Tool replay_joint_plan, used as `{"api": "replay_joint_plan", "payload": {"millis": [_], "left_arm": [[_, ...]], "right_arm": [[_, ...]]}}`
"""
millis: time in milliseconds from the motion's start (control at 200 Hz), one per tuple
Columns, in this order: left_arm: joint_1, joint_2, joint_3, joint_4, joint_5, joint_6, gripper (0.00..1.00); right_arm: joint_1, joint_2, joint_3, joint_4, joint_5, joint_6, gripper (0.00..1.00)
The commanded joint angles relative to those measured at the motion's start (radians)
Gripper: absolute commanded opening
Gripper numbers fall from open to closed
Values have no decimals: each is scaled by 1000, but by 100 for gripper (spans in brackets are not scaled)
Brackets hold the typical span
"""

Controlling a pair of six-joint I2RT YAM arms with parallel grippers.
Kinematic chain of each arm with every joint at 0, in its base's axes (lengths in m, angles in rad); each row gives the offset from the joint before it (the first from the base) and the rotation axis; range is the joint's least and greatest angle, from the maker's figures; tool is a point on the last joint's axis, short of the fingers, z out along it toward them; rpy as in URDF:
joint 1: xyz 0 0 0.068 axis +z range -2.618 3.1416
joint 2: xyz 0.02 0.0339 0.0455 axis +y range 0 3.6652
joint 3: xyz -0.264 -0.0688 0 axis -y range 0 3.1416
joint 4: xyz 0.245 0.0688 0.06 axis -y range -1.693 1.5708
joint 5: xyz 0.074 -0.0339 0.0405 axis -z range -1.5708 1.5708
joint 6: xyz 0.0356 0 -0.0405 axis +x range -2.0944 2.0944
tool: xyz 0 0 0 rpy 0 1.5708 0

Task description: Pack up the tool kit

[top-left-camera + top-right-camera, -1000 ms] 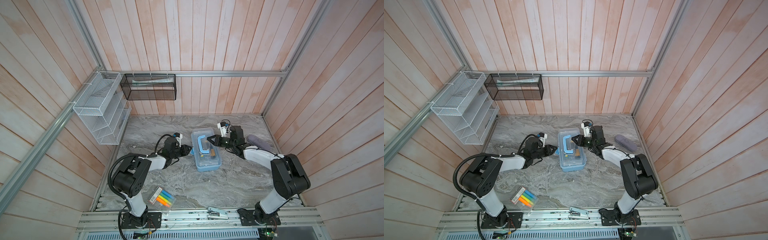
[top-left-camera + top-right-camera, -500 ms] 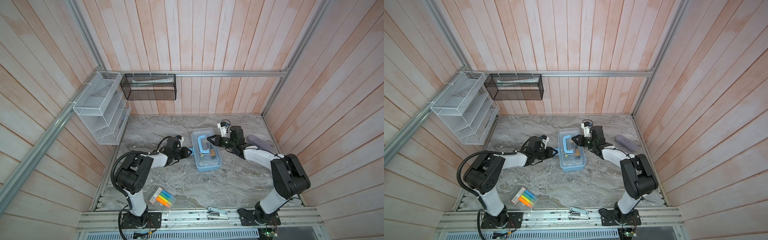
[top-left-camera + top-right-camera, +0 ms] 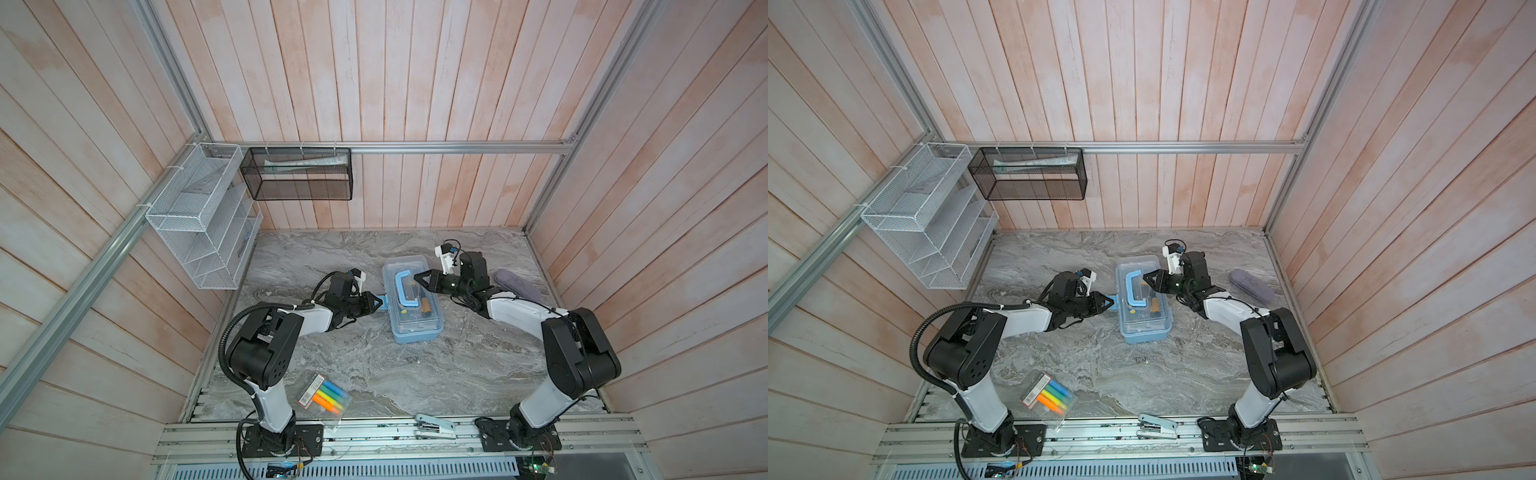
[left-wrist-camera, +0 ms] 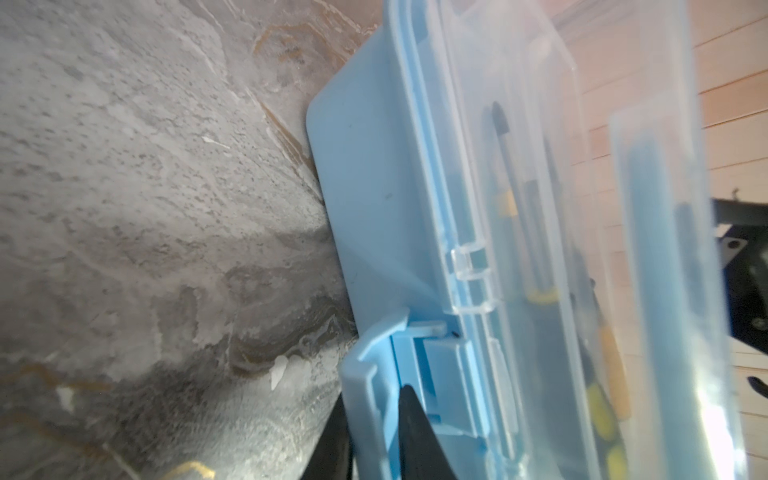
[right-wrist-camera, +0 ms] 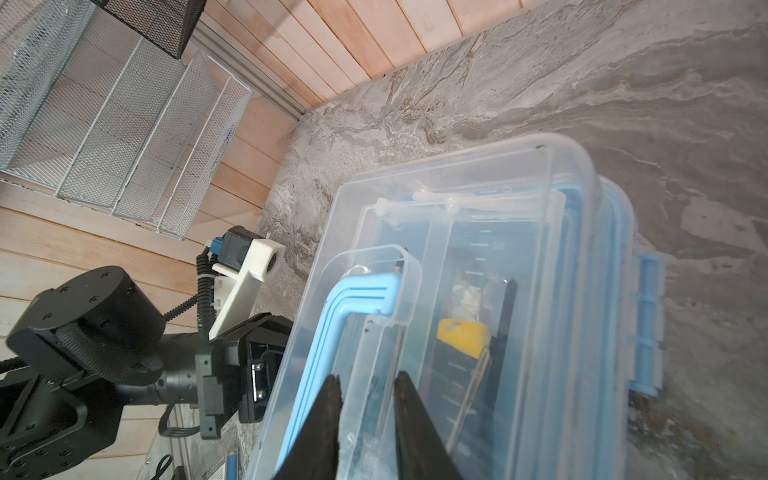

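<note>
Centrally placed on the marble table [image 3: 374,374] in both top views, the tool kit [image 3: 415,328] sits with its clear lid [image 5: 498,199] down and tools inside. At its left side, the left gripper [image 3: 379,302] is pinched narrow onto the blue latch [image 4: 370,386], which stands out from the box wall. The right gripper [image 5: 368,380], also narrow, is closed on a clear ridge of the lid beside the handle [image 5: 365,291]. The step in hand looks like fastening: the latch likely needs swinging up and pressing over the lid's catch while the right claw steadies the lid. Whether the catch has engaged cannot be told. The tools blur behind the plastic, and both wrist views cut the fingers off at the lower edge.
</note>
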Motion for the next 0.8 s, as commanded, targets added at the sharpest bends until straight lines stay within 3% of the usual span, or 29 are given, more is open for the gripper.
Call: {"api": "replay_joint_plan", "payload": {"millis": [0, 430, 795], "left_arm": [[6, -43, 5, 6, 34, 7, 21], [6, -123, 5, -60, 17, 14, 21], [6, -163, -3, -48, 49, -8, 28]], "right_arm": [[-5, 5, -26, -77, 36, -7, 26], [-5, 5, -40, -53, 36, 7, 26], [-5, 6, -50, -41, 26, 12, 25]]}}
